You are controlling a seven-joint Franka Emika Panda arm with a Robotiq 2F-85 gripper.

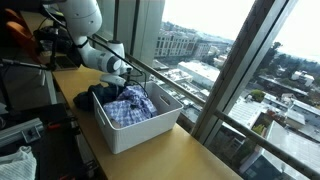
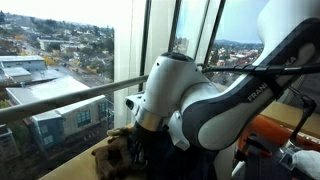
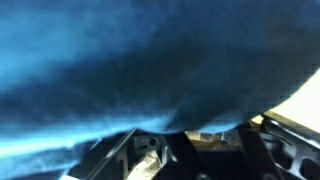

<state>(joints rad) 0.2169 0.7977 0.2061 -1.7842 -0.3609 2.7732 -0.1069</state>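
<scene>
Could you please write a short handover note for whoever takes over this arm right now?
Gripper: down on the dark blue garment at the arm's end of the white bin. Blue cloth fills the wrist view, so I cannot tell if the jaws grip.
Things: blue plaid shirt lies beside it in the bin, on the wooden counter.
Done: gripper at the pile.
Left: both garments lie in the bin, none lifted.

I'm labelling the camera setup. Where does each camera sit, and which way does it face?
Exterior view: from along the wooden counter beside the window, facing the white bin of clothes; the arm bends over it.
Exterior view: close behind the arm, facing out to the city; arm fills the frame.
Wrist view: pressed against blue cloth; blurred dark robot parts below.
Shared: both exterior views show arm and clothes.
</scene>
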